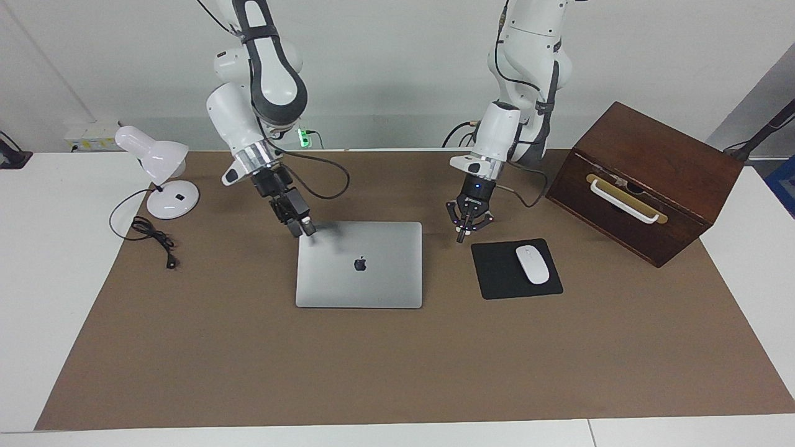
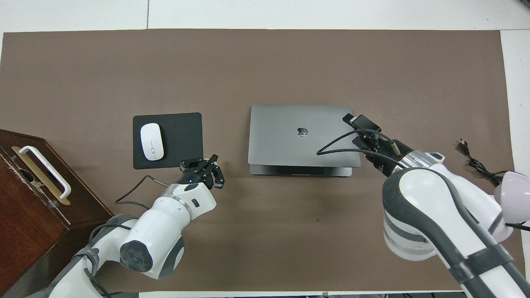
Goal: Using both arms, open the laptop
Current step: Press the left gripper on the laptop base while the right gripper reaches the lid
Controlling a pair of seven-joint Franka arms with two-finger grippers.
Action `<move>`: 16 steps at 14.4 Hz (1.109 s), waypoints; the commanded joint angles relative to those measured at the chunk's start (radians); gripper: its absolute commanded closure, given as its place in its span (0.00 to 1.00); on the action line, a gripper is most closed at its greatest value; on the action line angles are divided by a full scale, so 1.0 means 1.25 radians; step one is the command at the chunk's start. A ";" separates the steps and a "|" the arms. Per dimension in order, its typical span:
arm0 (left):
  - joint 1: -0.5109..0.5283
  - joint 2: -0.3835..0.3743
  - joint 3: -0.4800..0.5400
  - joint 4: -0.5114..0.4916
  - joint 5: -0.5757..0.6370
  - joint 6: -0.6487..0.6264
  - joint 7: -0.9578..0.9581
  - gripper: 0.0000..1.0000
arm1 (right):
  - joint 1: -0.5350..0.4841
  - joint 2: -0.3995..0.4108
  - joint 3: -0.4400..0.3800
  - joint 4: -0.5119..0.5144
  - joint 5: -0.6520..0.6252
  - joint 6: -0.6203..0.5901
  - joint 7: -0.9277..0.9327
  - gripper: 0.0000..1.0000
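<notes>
The silver-grey laptop lies in the middle of the brown mat, apple logo up. Its lid is lifted a little along the edge nearer the robots, and a strip of the base shows under it in the overhead view. My right gripper is at the lid's corner nearer the robots, toward the right arm's end, open above the lid's edge. My left gripper hangs low over the mat between the laptop and the mouse pad, shut and empty.
A black mouse pad with a white mouse lies beside the laptop toward the left arm's end. A brown wooden box stands further that way. A white desk lamp and its cable are at the right arm's end.
</notes>
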 commanded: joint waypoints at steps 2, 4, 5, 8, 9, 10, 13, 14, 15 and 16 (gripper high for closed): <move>-0.085 0.052 0.013 0.054 -0.086 0.018 -0.003 1.00 | 0.079 0.032 -0.004 0.047 0.260 0.064 -0.007 0.00; -0.119 0.079 0.014 0.082 -0.127 0.018 -0.002 1.00 | 0.096 0.037 -0.004 0.047 0.276 0.093 -0.012 0.00; -0.120 0.086 0.014 0.091 -0.130 0.018 -0.002 1.00 | 0.096 0.037 -0.004 0.045 0.277 0.102 -0.015 0.00; -0.126 0.115 0.013 0.125 -0.132 0.018 -0.002 1.00 | 0.092 0.038 -0.004 0.042 0.277 0.110 -0.023 0.00; -0.130 0.130 0.013 0.143 -0.141 0.018 -0.002 1.00 | 0.087 0.038 -0.006 0.042 0.277 0.110 -0.029 0.00; -0.144 0.154 0.014 0.160 -0.161 0.018 -0.002 1.00 | 0.083 0.040 -0.006 0.042 0.277 0.109 -0.035 0.00; -0.157 0.171 0.015 0.178 -0.181 0.018 -0.003 1.00 | 0.082 0.047 -0.006 0.045 0.277 0.107 -0.042 0.00; -0.157 0.171 0.015 0.179 -0.181 0.018 -0.002 1.00 | 0.083 0.055 -0.006 0.046 0.277 0.107 -0.049 0.00; -0.157 0.176 0.015 0.180 -0.181 0.018 -0.002 1.00 | 0.083 0.059 -0.006 0.047 0.276 0.107 -0.055 0.00; -0.157 0.182 0.016 0.185 -0.181 0.018 -0.002 1.00 | 0.083 0.060 -0.006 0.048 0.276 0.106 -0.056 0.00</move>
